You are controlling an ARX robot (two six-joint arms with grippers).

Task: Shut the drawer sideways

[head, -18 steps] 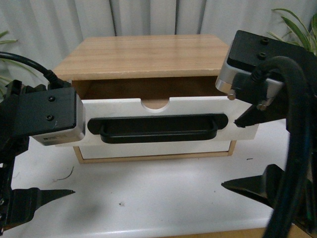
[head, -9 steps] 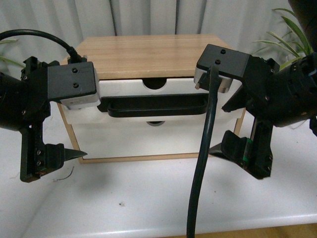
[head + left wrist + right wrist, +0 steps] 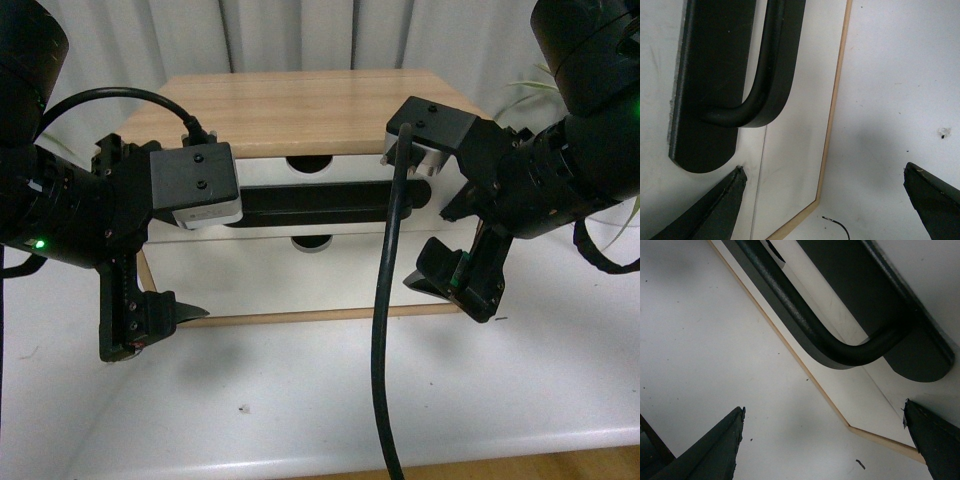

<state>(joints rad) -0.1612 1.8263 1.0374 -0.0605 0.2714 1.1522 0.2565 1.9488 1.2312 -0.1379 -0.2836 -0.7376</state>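
The drawer [image 3: 330, 170] is the upper white front in a light wood cabinet [image 3: 300, 105], with a long black bar handle [image 3: 320, 205] and a notch in its top edge. It sits pushed in, about level with the plain lower front [image 3: 300, 275]. My left gripper [image 3: 200, 260] is open at the handle's left end. One finger [image 3: 715, 210] lies at the drawer front [image 3: 655, 100] by the handle [image 3: 771, 65]; the other is over the table. My right gripper [image 3: 430, 245] is open at the handle's right end [image 3: 805, 325], with one finger [image 3: 932, 440] by the drawer front [image 3: 925, 270].
The cabinet stands on a white table [image 3: 320, 400]. A black cable [image 3: 385, 330] hangs down in front of the cabinet's right half. A grey curtain [image 3: 300, 35] hangs behind, with a plant [image 3: 530, 90] at the right. A small wire scrap [image 3: 837, 225] lies near the cabinet's corner.
The drawer has gone from pulled out to pushed in level with the lower front. Both grippers have moved forward and inward with it, up to the cabinet.
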